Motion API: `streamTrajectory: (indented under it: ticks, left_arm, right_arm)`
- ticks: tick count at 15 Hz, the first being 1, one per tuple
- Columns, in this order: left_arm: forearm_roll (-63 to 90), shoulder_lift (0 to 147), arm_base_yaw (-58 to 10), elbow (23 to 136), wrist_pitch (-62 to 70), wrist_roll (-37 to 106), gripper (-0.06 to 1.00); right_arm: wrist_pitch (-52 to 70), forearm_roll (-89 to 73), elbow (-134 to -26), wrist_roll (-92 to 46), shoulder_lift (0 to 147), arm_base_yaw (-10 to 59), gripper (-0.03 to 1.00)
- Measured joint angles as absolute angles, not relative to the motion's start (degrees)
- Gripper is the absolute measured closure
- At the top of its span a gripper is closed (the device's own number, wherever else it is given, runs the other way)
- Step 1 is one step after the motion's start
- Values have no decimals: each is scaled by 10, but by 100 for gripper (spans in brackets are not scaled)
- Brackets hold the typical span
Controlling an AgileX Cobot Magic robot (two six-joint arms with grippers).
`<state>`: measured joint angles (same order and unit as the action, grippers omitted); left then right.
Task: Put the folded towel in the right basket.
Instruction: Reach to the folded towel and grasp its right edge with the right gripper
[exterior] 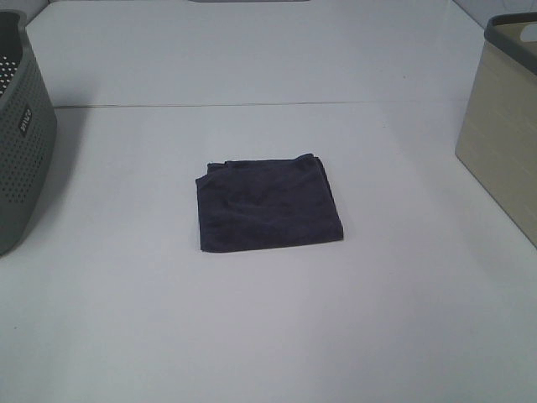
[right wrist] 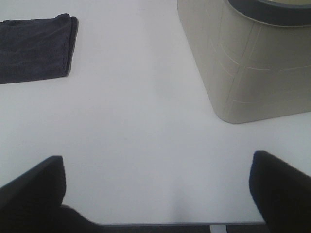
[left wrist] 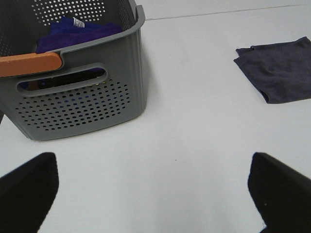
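A dark grey folded towel (exterior: 267, 204) lies flat in the middle of the white table. It also shows in the left wrist view (left wrist: 278, 70) and in the right wrist view (right wrist: 35, 48). The beige right basket (exterior: 506, 136) with a dark rim stands at the right edge; it shows in the right wrist view (right wrist: 252, 63) too. My left gripper (left wrist: 155, 194) is open and empty, well short of the towel. My right gripper (right wrist: 158, 191) is open and empty, near the table's front edge. Neither gripper shows in the exterior high view.
A grey perforated basket (exterior: 21, 134) stands at the left edge. In the left wrist view it (left wrist: 82, 104) has an orange handle (left wrist: 30, 64) and holds purple cloth (left wrist: 77, 30). A seam (exterior: 252, 105) runs across the table behind the towel.
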<state>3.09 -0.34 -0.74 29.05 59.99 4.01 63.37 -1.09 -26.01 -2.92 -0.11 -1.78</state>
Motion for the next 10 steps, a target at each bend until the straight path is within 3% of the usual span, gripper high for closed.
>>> streamTrajectory:
  ticks: [10]
  left_arm:
    - [31, -3, -7, 290, 600, 40, -4]
  right_arm:
    - [634, -11, -260, -29, -1, -18, -2]
